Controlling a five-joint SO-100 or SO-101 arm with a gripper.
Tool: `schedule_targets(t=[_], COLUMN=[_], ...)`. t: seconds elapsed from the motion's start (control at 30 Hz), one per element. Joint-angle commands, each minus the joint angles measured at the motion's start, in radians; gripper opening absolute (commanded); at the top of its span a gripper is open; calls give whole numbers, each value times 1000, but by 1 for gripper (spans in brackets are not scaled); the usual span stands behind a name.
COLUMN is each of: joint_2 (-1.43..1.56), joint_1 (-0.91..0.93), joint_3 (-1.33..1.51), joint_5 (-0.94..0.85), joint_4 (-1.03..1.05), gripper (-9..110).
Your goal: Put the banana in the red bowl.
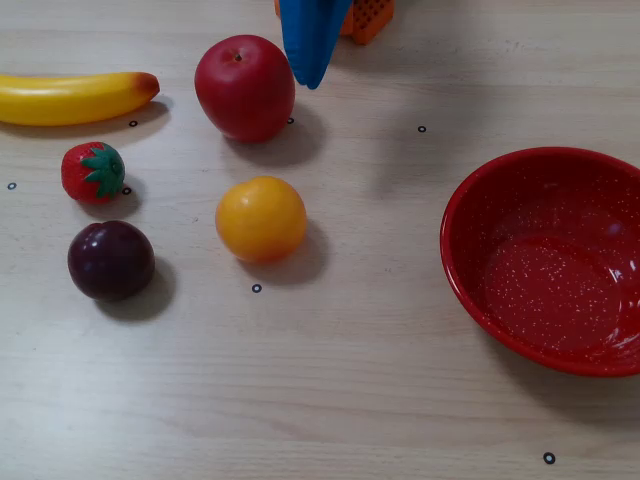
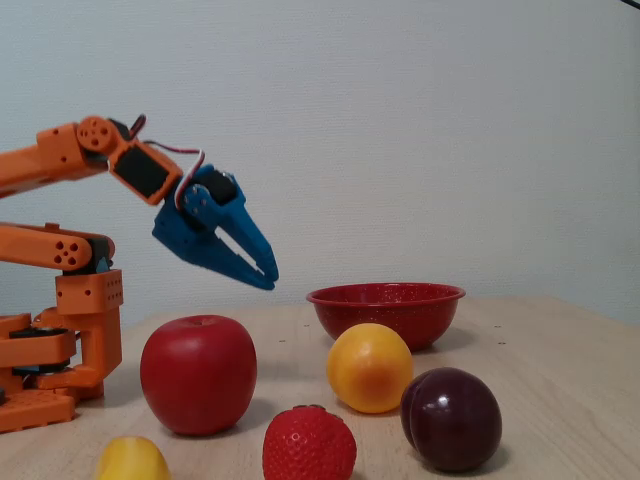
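Note:
The yellow banana [image 1: 70, 97] lies on the table at the far left of a fixed view; only its yellow end [image 2: 130, 460] shows at the bottom edge of the side-on fixed view. The red bowl [image 1: 497, 200] stands empty at the right, and the side-on view shows it [image 2: 385, 320] behind the fruit. My blue gripper [image 1: 312, 80] hangs in the air just right of the red apple [image 1: 245, 87], well away from the banana. Its tips [image 2: 267, 278] point down and forward, and the jaws are shut on nothing.
A strawberry [image 1: 93, 172], a dark plum [image 1: 111, 260] and a round orange fruit [image 1: 261, 219] sit between banana and bowl. The arm's orange base [image 2: 60, 340] stands at the left of the side-on view. Bare wooden tabletop [image 1: 380, 250] separates the fruit from the bowl.

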Motion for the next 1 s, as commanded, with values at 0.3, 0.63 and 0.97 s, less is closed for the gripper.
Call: schedule_targets(t=[0.3, 0.63, 0.97], joint_2=[-465, -957, -1256], joint_1=[-222, -483, -761], joint_3=[-620, -1181, -1424], joint_5=[121, 249, 557], joint_4=[233, 408, 454], gripper=[0, 0, 0])
